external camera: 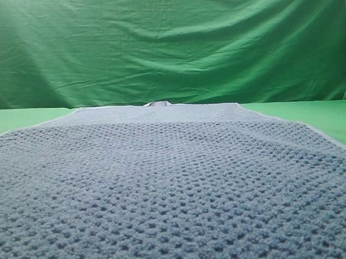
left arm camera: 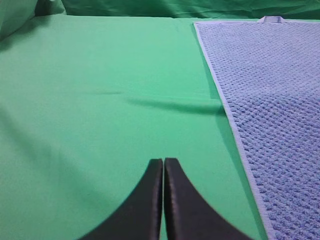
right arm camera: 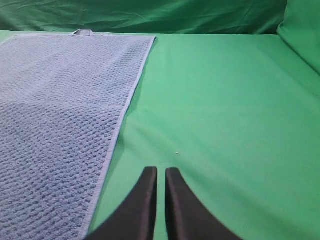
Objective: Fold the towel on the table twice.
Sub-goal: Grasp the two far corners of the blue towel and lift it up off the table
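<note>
Black, smooth and tapered, the jaws of the left gripper (left arm camera: 163,165) are pressed together with nothing between them, poised over bare green bench (left arm camera: 100,100) just beside the towel's left edge. The jaws of the right gripper (right arm camera: 161,172) stand almost together, a thin slit between the tips, holding nothing, over bare bench just off the towel's right edge.

Between the two lies the towel (external camera: 175,186), spread flat and unfolded, filling the middle of the bench and running away toward the wrinkled green backdrop (external camera: 170,44). Its blue-grey waffle weave is bumpy and thick-looking, with a paler thin hem (left arm camera: 230,115) along the sides and a small white tag (external camera: 159,104) at the far edge.

It should handle as soft and limp, light enough to lift yet floppy, so it will sag and drag unless both near corners are raised evenly. The textured pile ought to give good purchase; the flat hem at the corners looks like the best place to pinch. The bench cloth is smooth and may ruck up under a low approach.
</note>
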{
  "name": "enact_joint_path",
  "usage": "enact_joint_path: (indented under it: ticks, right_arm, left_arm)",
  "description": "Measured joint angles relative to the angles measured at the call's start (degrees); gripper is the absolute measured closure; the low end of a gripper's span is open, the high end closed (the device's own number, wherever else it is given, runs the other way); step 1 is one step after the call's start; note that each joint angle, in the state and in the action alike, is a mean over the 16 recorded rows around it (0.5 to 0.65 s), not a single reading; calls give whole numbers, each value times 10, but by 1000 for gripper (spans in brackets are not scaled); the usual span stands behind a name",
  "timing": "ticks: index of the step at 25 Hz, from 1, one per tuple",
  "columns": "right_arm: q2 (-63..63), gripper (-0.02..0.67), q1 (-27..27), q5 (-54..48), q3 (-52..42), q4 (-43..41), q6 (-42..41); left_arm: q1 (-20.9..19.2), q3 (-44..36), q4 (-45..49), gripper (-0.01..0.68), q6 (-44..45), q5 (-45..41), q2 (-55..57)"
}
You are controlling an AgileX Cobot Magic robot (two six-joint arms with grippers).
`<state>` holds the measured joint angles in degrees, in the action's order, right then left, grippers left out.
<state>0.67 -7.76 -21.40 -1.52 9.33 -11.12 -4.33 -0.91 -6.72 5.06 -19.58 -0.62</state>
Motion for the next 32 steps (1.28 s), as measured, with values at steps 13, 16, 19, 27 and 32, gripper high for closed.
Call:
enact_joint_path:
  ticks: [13,16,19,27,32]
  right_arm:
    - [0,600,0,0,0,0,0]
    - [0,600,0,0,0,0,0]
    - [0,600,0,0,0,0,0]
    - [0,600,0,0,0,-1,0]
    - [0,600,0,6,0,3,0]
  left_arm:
    - [0,0,0,673,0,0,0]
    - [0,0,0,673,0,0,0]
    - [0,0,0,673,0,0,0]
    - [0,0,0,673,0,7,0]
    - [0,0,-14,673,0,31,0]
